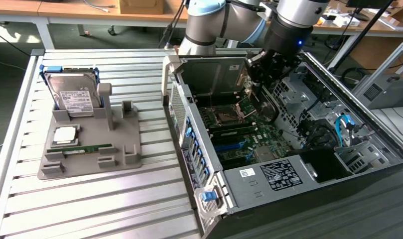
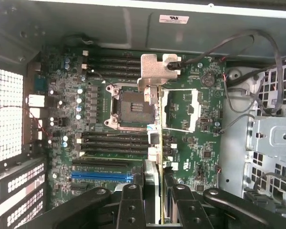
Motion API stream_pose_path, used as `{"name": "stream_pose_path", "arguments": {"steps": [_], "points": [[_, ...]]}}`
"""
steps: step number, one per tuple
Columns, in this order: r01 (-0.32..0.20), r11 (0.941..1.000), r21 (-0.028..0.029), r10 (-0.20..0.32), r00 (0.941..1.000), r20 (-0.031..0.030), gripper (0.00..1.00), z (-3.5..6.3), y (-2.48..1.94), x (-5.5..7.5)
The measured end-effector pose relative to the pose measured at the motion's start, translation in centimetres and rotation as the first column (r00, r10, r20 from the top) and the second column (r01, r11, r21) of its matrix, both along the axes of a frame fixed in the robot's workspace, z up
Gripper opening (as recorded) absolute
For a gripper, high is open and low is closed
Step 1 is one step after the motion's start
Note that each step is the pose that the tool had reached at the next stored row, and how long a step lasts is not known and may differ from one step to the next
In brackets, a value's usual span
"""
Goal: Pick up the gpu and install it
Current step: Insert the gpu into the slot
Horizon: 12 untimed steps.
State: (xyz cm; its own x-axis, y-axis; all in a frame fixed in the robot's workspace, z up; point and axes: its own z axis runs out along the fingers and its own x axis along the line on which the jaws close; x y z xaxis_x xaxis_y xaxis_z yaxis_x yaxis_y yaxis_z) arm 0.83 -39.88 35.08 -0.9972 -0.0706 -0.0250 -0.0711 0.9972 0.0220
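Gpu: the gpu (image 2: pixel 155 137) hangs edge-on inside the open case (image 1: pixel 254 185), above the motherboard (image 2: pixel 200 143), and is not seated.
Tool: the tool (image 2: pixel 158 191) pinches the card's flat faces between dark fingers (image 2: pixel 131 205).
Risk, slip: a thin, smooth board could tilt in so narrow a pinch.
Risk, strike: the card edge lies beside the bare CPU socket (image 2: pixel 128 107), apart from the blue slot (image 2: pixel 102 175). A skewed descent may scrape components.
Risk, snag: the bent silver bracket (image 2: pixel 151 69) sits near the grey cables (image 2: pixel 248 47).
Materials: green fibreglass board, stamped perforated steel, ribbed metal surface (image 1: pixel 88 209).
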Motion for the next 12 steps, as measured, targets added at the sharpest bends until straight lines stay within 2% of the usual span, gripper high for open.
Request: {"name": "stream_pose_path", "arguments": {"steps": [12], "points": [[-0.077,0.9971,0.0,0.077,0.9971,-0.0001,0.27,0.0,0.0,0.0]]}}
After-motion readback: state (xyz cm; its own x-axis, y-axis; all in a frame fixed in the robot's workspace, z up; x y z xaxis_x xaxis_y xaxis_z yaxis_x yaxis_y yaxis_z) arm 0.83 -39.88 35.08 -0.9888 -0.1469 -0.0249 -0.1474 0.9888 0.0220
